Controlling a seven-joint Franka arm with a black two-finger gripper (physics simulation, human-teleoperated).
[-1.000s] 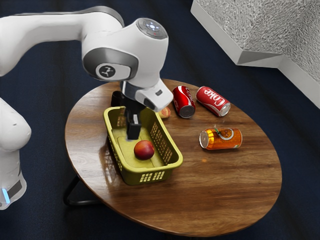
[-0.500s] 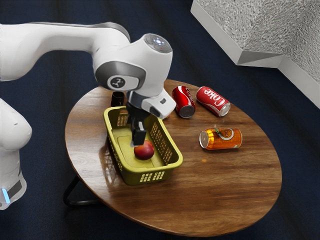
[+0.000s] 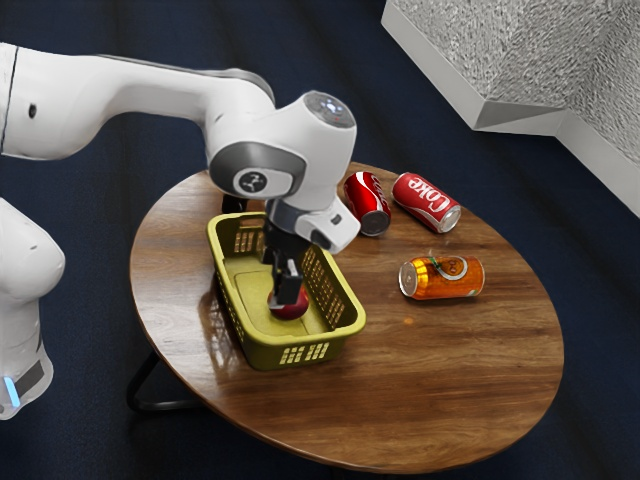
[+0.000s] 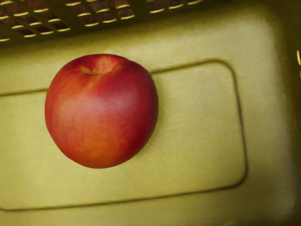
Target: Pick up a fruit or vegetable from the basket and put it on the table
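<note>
Exterior view, basket (image 3: 262, 352): upright on the table (image 3: 450, 370), walled all round; the descent should run steep and slow, so that neither the hand nor the jaws catch the rim.
Exterior view, peach (image 3: 290, 312): lies in the basket, and looks to be what the arm (image 3: 280, 135) is after. The jaws are down inside the walls and partly hide it; whether they touch it, I cannot tell.
Exterior view, jaws: spread or closed, I cannot tell; a good grip needs them parted wider than the fruit, one pad each side, below its widest part.
Exterior view, cans: the orange can (image 3: 445, 278) and two red ones (image 3: 368, 205) are outside the basket; a lift well above the rim before moving sideways would suit.
Wrist view, peach: whole and rounded, so it may roll if nudged; centre on it first, then squeeze evenly and gently.
Wrist view, basket floor (image 4: 202, 141): bears the peach, apart from the slotted wall (image 4: 94, 12), leaving some room beside it.
</note>
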